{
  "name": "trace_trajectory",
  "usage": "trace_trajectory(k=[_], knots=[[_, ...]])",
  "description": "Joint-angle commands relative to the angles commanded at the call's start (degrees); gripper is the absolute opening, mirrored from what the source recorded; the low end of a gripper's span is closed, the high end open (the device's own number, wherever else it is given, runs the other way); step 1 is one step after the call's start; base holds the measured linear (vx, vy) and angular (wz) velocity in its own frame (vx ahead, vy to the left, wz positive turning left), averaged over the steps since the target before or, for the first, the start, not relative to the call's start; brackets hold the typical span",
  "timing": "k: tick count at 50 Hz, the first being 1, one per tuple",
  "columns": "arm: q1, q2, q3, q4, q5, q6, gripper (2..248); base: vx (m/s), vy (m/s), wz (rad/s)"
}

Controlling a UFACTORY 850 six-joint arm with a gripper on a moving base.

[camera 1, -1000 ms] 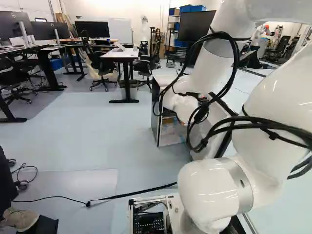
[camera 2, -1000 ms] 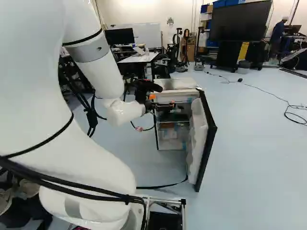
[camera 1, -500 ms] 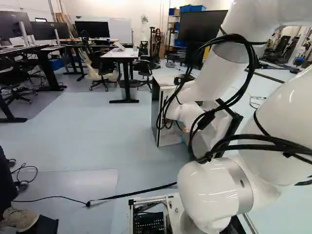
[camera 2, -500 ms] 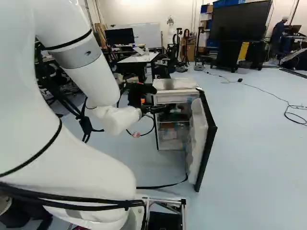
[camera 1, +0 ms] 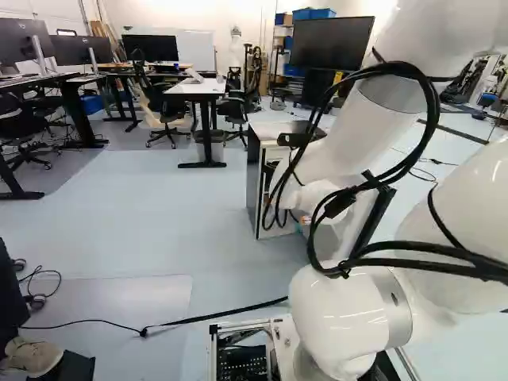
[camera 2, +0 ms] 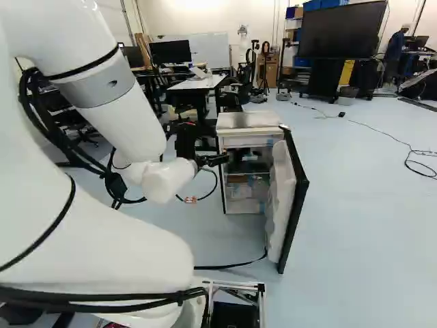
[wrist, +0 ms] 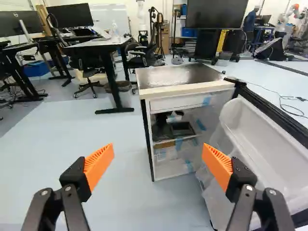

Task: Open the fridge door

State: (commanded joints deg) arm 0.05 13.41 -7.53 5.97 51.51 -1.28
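Note:
In the right base view my gripper (camera 2: 216, 160) is at the near left edge of the small fridge (camera 2: 247, 121), level with its upper part. The fridge door (camera 2: 293, 205) stands wide open, its white inner side facing the cabinet's opening side and its dark outer face turned away. In the wrist view the gripper (wrist: 158, 151) is open, orange pads far apart with nothing between them. Ahead of it are the fridge (wrist: 180, 76) with its shelves showing and, beside the right-hand finger, the open door (wrist: 272, 144). The left base view hides the fingers behind the arm.
A white table (camera 1: 194, 87) and office chairs stand beyond the fridge. A large screen (camera 2: 343, 31) is at the back. A black cable (camera 1: 214, 314) crosses the floor near the base; a person's shoe (camera 1: 33, 355) is at the left base view's near left.
My arm has drawn back, taking the gripper from in front of the fridge's opening to its near left edge. The door and the base have not moved.

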Motion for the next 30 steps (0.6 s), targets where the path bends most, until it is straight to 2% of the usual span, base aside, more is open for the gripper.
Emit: trace_trajectory(k=[12, 30], knots=[[0.0, 1.3, 1.2, -2.9, -0.7, 0.6, 247, 0.000, 0.000, 0.000], [0.0, 2.3, 2.3, -5.4, -1.4, 1.2, 247, 0.000, 0.000, 0.000]])
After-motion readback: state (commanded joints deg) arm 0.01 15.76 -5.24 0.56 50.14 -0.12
